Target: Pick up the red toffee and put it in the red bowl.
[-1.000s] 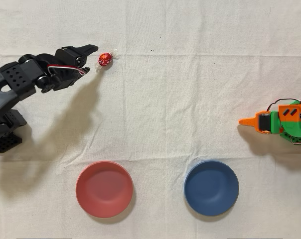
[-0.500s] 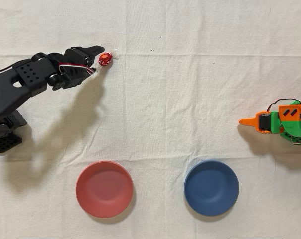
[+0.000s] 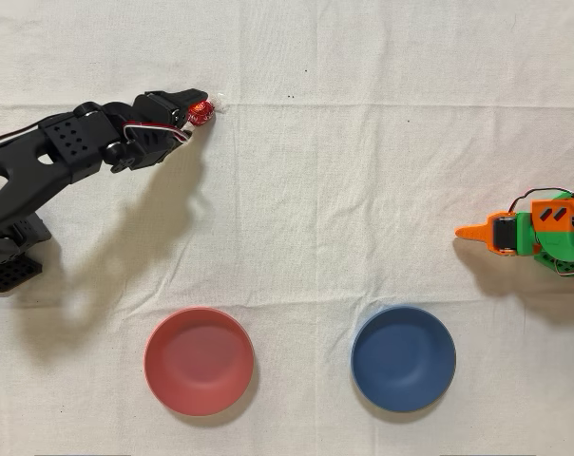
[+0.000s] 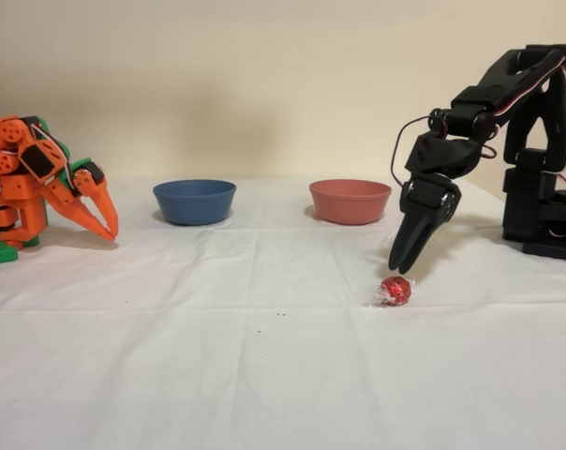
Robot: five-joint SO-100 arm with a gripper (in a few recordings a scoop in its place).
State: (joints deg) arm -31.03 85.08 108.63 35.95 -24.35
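step: reaching for red toffee [image 4: 395, 291] | gripper [image 4: 404, 265] just above it, jaws part open, nothing held | next: lower, clamp, carry to red bowl [image 3: 199, 361]

Robotics lab bench: white cloth [image 4: 264, 375], idle orange arm [image 4: 39, 187].

Bare cloth [image 3: 296, 209] lies open between gripper [image 3: 194, 106] at toffee [image 3: 201, 113] and red bowl [image 3: 199, 361]; blue bowl [image 3: 403, 358] and idle orange arm [image 3: 534, 233] stand well aside.
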